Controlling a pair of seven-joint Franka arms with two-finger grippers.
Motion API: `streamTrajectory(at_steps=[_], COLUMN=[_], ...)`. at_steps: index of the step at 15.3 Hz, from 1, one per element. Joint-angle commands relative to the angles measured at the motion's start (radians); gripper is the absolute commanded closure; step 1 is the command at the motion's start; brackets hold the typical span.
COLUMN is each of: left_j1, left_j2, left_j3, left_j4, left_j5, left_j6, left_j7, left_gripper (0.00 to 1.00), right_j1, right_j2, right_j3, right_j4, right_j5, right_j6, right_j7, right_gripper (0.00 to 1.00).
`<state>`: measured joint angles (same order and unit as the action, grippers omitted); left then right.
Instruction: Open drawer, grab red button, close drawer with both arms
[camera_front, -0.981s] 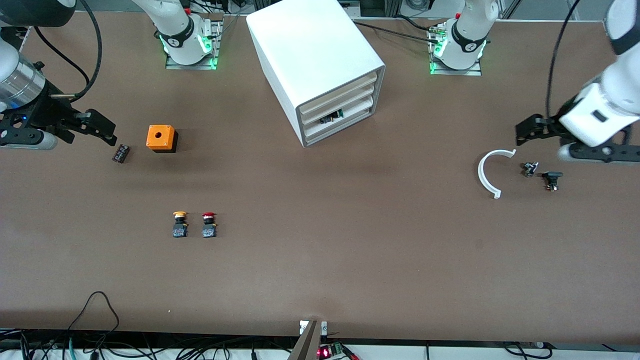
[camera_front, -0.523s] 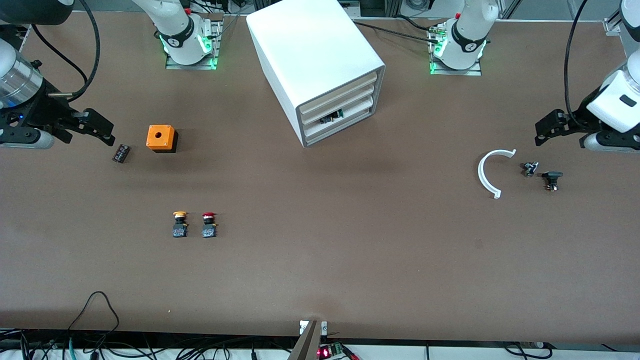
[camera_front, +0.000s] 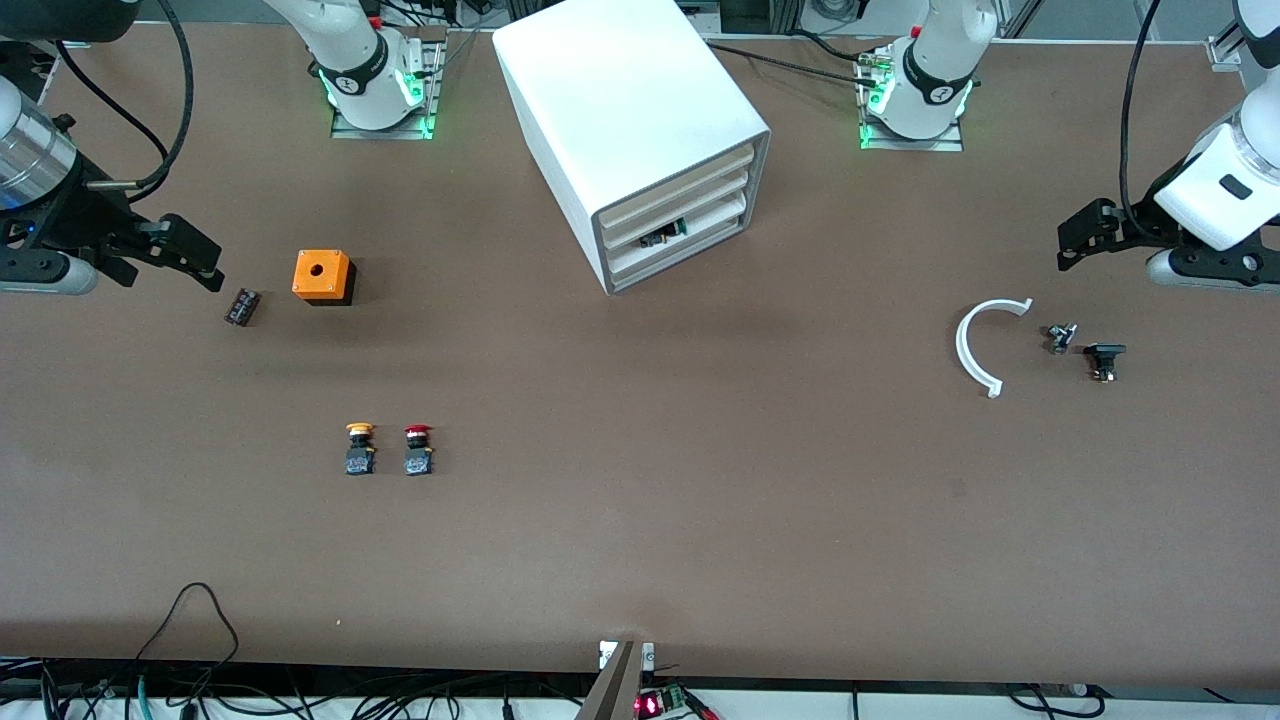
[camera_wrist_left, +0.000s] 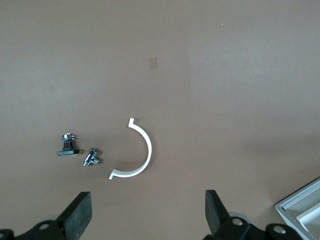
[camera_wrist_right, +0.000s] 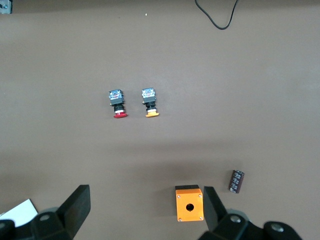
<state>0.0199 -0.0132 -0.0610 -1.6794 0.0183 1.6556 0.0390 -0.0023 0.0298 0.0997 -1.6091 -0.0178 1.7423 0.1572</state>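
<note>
Table of brown carries cabinet and button; left end effector and right end effector hover gaping.

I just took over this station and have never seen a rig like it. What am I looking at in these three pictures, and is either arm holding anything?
Two white robot arms stand at a brown table. The big picture looks down from across the table, facing the arms. The other two come from cameras on each wrist, looking down past the black fingers.

The left tool is over the table's left-arm end, near a white curved piece and two small metal-and-black parts. The right tool is over the opposite end, close to a small dark cylinder and an orange cube. Both tools are open and empty.

A white cabinet with three drawers, all pushed in, stands between the bases. Nearer the front camera sit a red-capped button and, beside it, a yellow-capped button.
</note>
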Motion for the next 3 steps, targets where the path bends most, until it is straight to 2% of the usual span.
streamTrajectory(at_steps=[1, 3], left_j1=[-0.005, -0.005], left_j2=[-0.007, -0.005], left_j3=[0.007, 0.007], left_j4=[0.012, 0.012], left_j5=[-0.015, -0.017], left_j6=[-0.019, -0.016], left_j7=[0.033, 0.038], left_gripper=[0.00, 0.00], right_j1=[-0.007, -0.007], right_j2=[-0.002, 0.002], right_j3=[0.008, 0.008], right_j4=[0.014, 0.017], right_j5=[-0.010, -0.008], right_j6=[-0.015, -0.017], right_j7=[0.004, -0.004], right_gripper=[0.00, 0.00])
